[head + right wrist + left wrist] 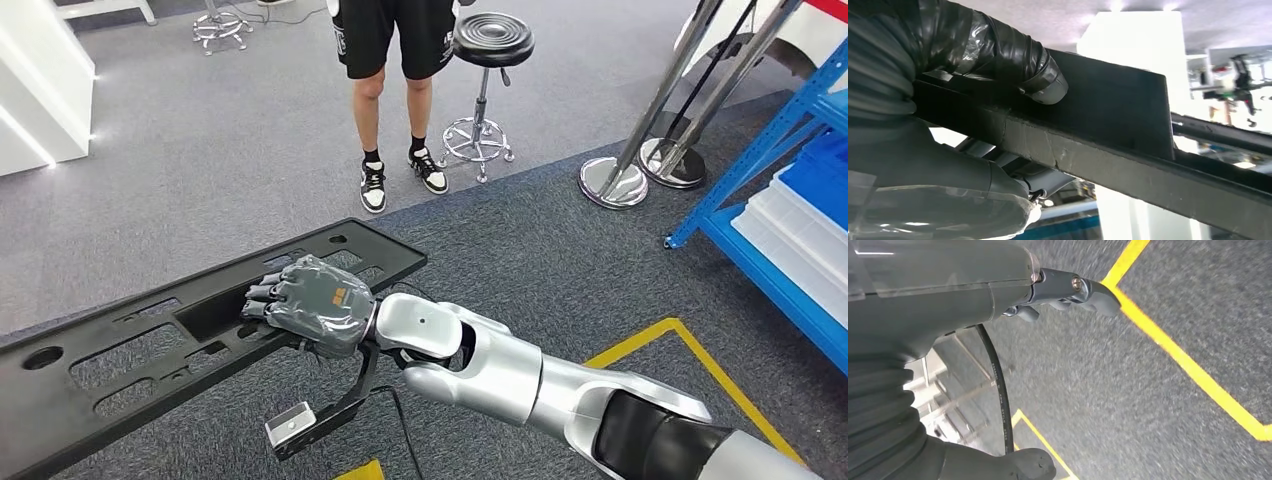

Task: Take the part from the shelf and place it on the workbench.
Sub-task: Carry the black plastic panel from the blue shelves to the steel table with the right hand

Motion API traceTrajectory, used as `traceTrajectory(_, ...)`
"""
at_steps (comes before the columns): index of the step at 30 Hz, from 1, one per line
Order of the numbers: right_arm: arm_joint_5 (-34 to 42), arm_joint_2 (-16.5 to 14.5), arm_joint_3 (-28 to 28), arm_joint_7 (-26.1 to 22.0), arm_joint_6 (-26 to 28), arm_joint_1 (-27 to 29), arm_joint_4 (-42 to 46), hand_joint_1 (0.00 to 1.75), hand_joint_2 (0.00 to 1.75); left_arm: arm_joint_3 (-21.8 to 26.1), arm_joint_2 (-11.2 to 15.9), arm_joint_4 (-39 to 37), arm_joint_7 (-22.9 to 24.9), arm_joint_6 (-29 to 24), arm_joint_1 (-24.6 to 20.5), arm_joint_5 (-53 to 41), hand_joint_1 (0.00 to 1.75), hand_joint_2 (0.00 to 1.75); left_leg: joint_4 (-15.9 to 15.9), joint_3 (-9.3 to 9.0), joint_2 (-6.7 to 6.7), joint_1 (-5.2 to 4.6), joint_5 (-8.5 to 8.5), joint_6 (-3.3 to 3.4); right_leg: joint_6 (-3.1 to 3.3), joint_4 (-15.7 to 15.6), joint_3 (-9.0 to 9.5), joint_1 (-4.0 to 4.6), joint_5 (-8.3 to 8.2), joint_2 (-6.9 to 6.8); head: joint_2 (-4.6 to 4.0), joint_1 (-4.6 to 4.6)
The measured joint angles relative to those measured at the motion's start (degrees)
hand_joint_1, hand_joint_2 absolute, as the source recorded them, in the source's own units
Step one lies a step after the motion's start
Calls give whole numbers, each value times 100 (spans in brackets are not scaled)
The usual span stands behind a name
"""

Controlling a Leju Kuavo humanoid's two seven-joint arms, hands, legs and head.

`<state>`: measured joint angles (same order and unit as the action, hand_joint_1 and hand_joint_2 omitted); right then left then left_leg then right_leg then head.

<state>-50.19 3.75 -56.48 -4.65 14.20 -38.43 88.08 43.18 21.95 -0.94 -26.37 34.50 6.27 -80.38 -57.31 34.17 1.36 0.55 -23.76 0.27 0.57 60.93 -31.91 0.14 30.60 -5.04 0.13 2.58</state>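
Gripping the long black part (pixel 190 330) near one end, the right robot hand (pixel 312 306) carries it over the carpet, away from the blue shelf (pixel 770 190). The left robot hand (pixel 1068 295) hangs with its fingers open, holding nothing. The part looks stiff, light and unwieldy; a hold near one end invites tipping.

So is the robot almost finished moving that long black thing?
About halfway, it seems. Done: the long black part is off the blue shelf. In hand: the right hand grips it over the carpet, near a person. Left: putting it on the workbench. The left hand holds nothing.
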Motion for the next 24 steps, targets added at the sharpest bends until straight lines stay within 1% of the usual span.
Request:
traceTrajectory(1, -1, 11, 3, -1, 3, 5, 3, 175, 175, 14, 3, 0, -1, 1, -3, 1, 0, 175, 18, -16, -69, 10, 13, 29, -7, 301, -136, -18, 164, 196, 0, 1)
traceTrajectory(2, -3, 27, 4, -3, 5, 18, 5, 175, 175, 26, 2, 0, -1, 2, -12, 3, 0, 175, 22, -17, -141, 1, 15, 49, -4, 694, -333, -26, 348, 361, 0, 0)
traceTrajectory(3, -5, 47, 4, -3, 7, 40, 4, 175, 175, 37, 1, 0, -2, 1, -23, 3, 0, 175, 19, -16, -223, -7, 13, 58, -5, 1078, -540, -32, 491, 441, 0, 1)
traceTrajectory(4, -8, 66, 4, -3, 7, 65, 2, 175, 175, 43, 0, 0, -2, 2, -26, 3, 0, 175, 14, -18, -312, -11, 8, 63, -6, 1330, -696, -32, 537, 470, 0, 1)
traceTrajectory(5, -10, 80, 4, -3, 7, 86, 1, 175, 175, 49, -1, 0, -2, 2, -22, 3, 0, 175, 5, -19, -403, -14, 3, 63, -5, 1382, -765, -32, 467, 482, 0, 0)
traceTrajectory(6, -12, 88, 5, -3, 8, 98, 1, 175, 175, 54, -1, 0, -2, 3, -17, 0, 0, 175, -11, -21, -494, -14, -5, 59, 1, 1198, -720, -35, 281, 499, 0, 0)
traceTrajectory(7, -14, 92, 5, -4, 9, 99, 2, 175, 175, 60, -1, 0, -2, 3, -12, -2, 0, 175, -36, -23, -584, -12, -19, 49, 11, 835, -584, -42, 28, 559, 0, 0)
traceTrajectory(8, -15, 96, 7, -4, 10, 97, 3, 175, 175, 66, -2, 0, -1, 3, -7, -3, 0, 175, -68, -11, -671, -11, -37, 30, 19, 454, -431, -57, -173, 706, 0, 0)
traceTrajectory(9, -16, 99, 8, -4, 11, 96, 5, 175, 175, 71, 0, 0, -2, 2, -8, -3, 0, 175, -106, 10, -749, -12, -54, 7, 19, 143, -308, -73, -315, 832, 0, 0)
traceTrajectory(10, -19, 103, 8, -4, 13, 97, 6, 175, 175, 75, 2, 0, -2, 2, -4, -3, 0, 175, -131, 38, -818, -5, -64, -23, 17, -39, -240, -77, -377, 924, 0, 0)
traceTrajectory(11, -22, 106, 9, -4, 13, 100, 6, 175, 175, 78, 2, 0, -2, 1, 6, -3, 0, 175, -142, 68, -883, 9, -66, -60, 19, -90, -225, -71, -368, 962, 0, 0)
traceTrajectory(12, -25, 107, 9, -4, 14, 97, 8, 175, 175, 80, 3, 0, -2, 0, 23, -3, 0, 175, -140, 94, -945, 24, -61, -98, 33, -111, -221, -57, -379, 895, 0, 1)
traceTrajectory(13, -28, 108, 10, -4, 15, 92, 9, 175, 175, 81, 0, -1, -2, -1, 47, -3, 0, 175, -141, 110, -950, 44, -63, -130, 61, -135, -204, -52, -389, 825, 1, 0)
traceTrajectory(14, -31, 108, 10, -4, 15, 87, 10, 175, 175, 82, -4, -1, -2, -1, 67, -3, 0, 175, -190, 135, -843, 42, -95, -160, 98, -170, -176, -53, -397, 757, 1, 0)
traceTrajectory(15, -32, 108, 11, -5, 16, 81, 12, 175, 175, 84, -5, -1, -2, -1, 75, -4, 0, 175, -328, 198, -672, 35, -176, -185, 131, -207, -144, -58, -405, 680, 1, 0)
traceTrajectory(16, -33, 108, 12, -5, 17, 80, 13, 175, 175, 85, -5, -1, -2, -2, 70, -4, 0, 175, -578, 307, -466, 30, -311, -206, 160, -236, -114, -59, -405, 600, 1, -1)
traceTrajectory(17, -34, 109, 13, -6, 19, 84, 13, 175, 175, 86, -6, 0, -3, -3, 58, -3, 0, 175, -931, 479, -294, 30, -484, -232, 178, -248, -94, -49, -394, 521, 1, 0)
traceTrajectory(18, -34, 111, 13, -6, 20, 91, 11, 175, 175, 87, -8, 0, -3, -3, 46, -3, 0, 175, -1309, 672, -220, 44, -642, -256, 189, -248, -84, -39, -382, 438, 1, 0)
traceTrajectory(19, -34, 114, 13, -6, 20, 101, 10, 175, 175, 90, -13, 0, -3, -4, 40, -3, 0, 175, -1595, 824, -190, 59, -730, -274, 194, -247, -80, -30, -367, 355, 2, 0)
traceTrajectory(20, -34, 119, 13, -6, 20, 113, 8, 175, 175, 93, -18, 0, -4, -3, 42, -3, 0, 175, -1701, 886, -176, 72, -718, -288, 191, -244, -74, -23, -351, 274, 1, 0)
traceTrajectory(21, -34, 122, 13, -6, 21, 120, 7, 175, 175, 98, -21, 0, -4, -3, 49, -3, 0, 175, -1572, 825, -159, 80, -600, -294, 184, -241, -62, -19, -333, 199, 1, 0)
traceTrajectory(22, -34, 125, 13, -6, 21, 123, 7, 175, 175, 105, -21, 0, -5, -3, 59, -3, 0, 175, -1232, 645, -107, 83, -407, -292, 172, -238, -42, -17, -311, 127, 1, 0)
traceTrajectory(23, -35, 126, 14, -6, 22, 123, 7, 175, 175, 112, -20, 0, -5, -4, 63, -3, 0, 175, -812, 423, 13, 71, -243, -278, 153, -236, -14, -15, -286, 58, 0, 0)
traceTrajectory(24, -36, 126, 15, -6, 23, 120, 7, 175, 175, 119, -19, 0, -5, -5, 63, -3, 0, 175, -455, 233, 120, 46, -120, -245, 129, -232, 11, -3, -261, -4, 0, 0)
